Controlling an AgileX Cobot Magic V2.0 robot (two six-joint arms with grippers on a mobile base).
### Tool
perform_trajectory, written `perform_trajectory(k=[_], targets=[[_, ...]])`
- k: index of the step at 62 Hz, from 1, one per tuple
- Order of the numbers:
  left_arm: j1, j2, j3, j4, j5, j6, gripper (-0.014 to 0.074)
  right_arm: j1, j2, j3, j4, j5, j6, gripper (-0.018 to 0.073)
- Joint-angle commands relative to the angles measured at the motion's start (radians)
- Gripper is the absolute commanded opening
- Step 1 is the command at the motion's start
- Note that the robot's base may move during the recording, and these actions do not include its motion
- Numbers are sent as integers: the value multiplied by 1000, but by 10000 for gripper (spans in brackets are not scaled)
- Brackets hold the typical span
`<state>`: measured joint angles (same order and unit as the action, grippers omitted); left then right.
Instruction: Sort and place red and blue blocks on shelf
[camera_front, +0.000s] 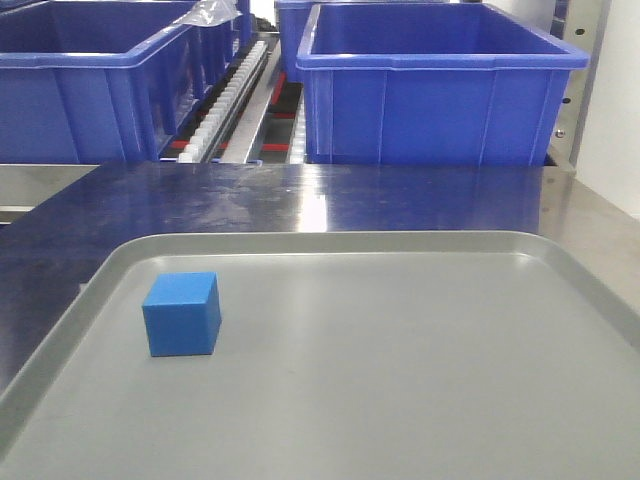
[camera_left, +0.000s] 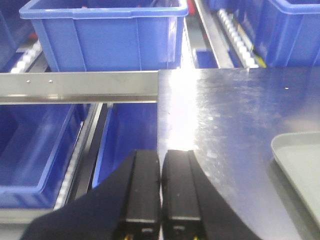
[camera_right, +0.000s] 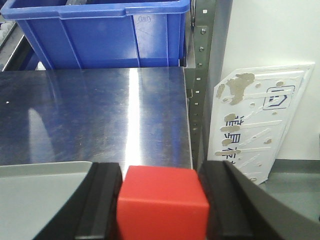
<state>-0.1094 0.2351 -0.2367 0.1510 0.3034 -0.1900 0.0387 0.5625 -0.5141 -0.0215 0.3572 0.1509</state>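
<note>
Right wrist | red block (camera_right: 162, 197) clamped squarely inside right claw (camera_right: 163, 205)

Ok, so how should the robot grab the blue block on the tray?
Probably best to come straight down from above and pinch two opposite flat side faces of the blue block. It sits flat on the grey tray with open room on every side.

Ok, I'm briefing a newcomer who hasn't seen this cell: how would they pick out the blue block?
Find the grey rimmed tray lying on the steel table. On its left side, near the rim, the blue block stands alone. It is a small plain cube, lighter blue than the big bins behind the table.
</note>
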Motion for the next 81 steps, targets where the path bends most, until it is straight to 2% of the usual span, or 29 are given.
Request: perform_trajectory(k=[1,15,28,35,42,81], targets=[[-2,92,-119,3,-10,-3,134,-7,-1,-27,-11,-90,-9,54],[-29,245,-255,1,27,-3,134,-7,-1,-27,-11,-90,-9,54],[-52,255,-259,-3,34,-3,134,-7,-1,-27,-11,-90,-9,54],[-52,255,-259,-36,32,-3,134,-7,-1,-27,-11,-90,-9,54],[-52,259,-259,-33,-6,-3,134,-7,-1,-27,-11,-90,-9,54],[-52,261,-259,-41,31,-3,134,-7,-1,-27,-11,-90,-9,54]])
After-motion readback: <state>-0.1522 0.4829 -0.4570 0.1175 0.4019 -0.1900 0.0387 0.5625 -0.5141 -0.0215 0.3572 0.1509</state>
